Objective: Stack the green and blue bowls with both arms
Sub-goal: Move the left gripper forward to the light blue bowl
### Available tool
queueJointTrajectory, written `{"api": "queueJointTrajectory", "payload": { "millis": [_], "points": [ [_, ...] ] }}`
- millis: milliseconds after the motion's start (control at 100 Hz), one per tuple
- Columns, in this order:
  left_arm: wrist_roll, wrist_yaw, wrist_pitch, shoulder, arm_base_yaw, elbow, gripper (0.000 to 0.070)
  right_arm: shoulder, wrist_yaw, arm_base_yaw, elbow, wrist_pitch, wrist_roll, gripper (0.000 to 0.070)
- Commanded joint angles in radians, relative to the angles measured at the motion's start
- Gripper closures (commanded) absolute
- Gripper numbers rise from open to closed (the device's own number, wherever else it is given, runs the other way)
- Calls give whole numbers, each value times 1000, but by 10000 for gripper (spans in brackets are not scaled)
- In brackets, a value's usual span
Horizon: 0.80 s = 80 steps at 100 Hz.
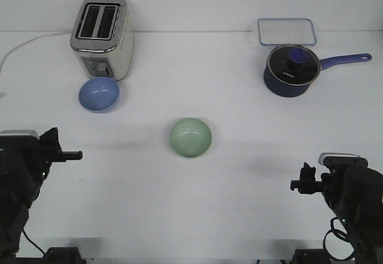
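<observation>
The pale mint green bowl [190, 137] sits upright near the middle of the white table. The light periwinkle blue bowl [99, 94] sits to its far left, just in front of the toaster. My left gripper [67, 154] is at the left edge, low, below and left of the blue bowl, apart from it. My right gripper [301, 182] is at the lower right, well right of the green bowl. Both grippers hold nothing; the left one is shut and the right one is open.
A cream toaster [102, 36] with a white cord stands at the back left, touching distance from the blue bowl. A dark blue long-handled pot [291, 70] with a glass lid stands at the back right, a clear lidded container [286, 31] behind it.
</observation>
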Motion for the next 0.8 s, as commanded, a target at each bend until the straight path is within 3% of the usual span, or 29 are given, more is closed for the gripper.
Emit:
{"api": "queueJointTrajectory", "payload": {
  "millis": [0, 270, 610, 670, 790],
  "points": [
    [-2, -3, -54, 77, 1, 77, 687, 4, 1, 0, 7, 11, -5, 287],
    [-2, -3, -141, 282, 1, 185, 686, 4, 1, 0, 7, 21, -4, 287],
    [-3, -3, -140, 307, 1, 185, 674, 4, 1, 0, 7, 22, -4, 287],
    [-7, -3, -139, 307, 1, 185, 585, 4, 1, 0, 7, 22, -4, 287],
    [-30, -3, -134, 307, 1, 185, 260, 4, 1, 0, 7, 24, -4, 287]
  ]
}}
